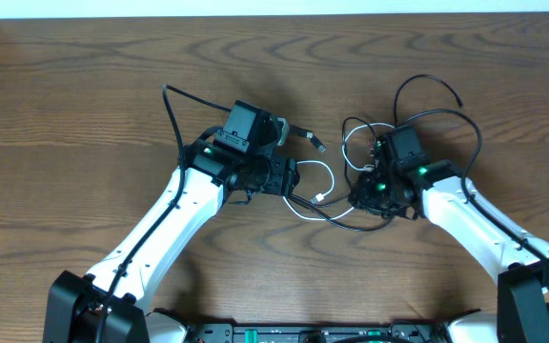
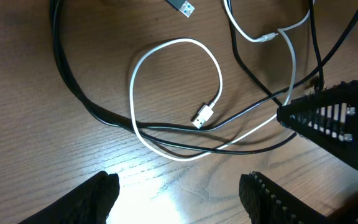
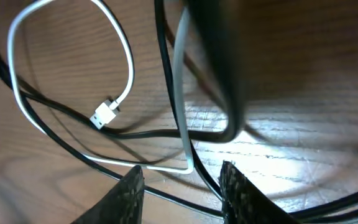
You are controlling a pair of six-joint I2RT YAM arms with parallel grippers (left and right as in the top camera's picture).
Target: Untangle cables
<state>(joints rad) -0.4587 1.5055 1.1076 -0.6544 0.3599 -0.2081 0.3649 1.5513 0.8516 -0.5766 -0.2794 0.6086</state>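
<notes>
While the white cable [image 2: 132, 81] crosses the black cables [image 2: 114, 119] at several spots in a loose heap on the tabletop [image 1: 65, 95] between the arms, a careless pull could cinch those crossings tighter instead of freeing them. The left claw [image 2: 179, 202] hovers wide and empty just short of the white loop and its USB plug [image 2: 202, 116]. The right claw [image 3: 182, 190], jaws apart, sits over both a white bend and a black strand, so closing there may pinch two cords together and drag the whole tangle.

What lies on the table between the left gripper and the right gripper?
In the overhead view, the white cable's loop and plug, with black cables crossing it.
</notes>
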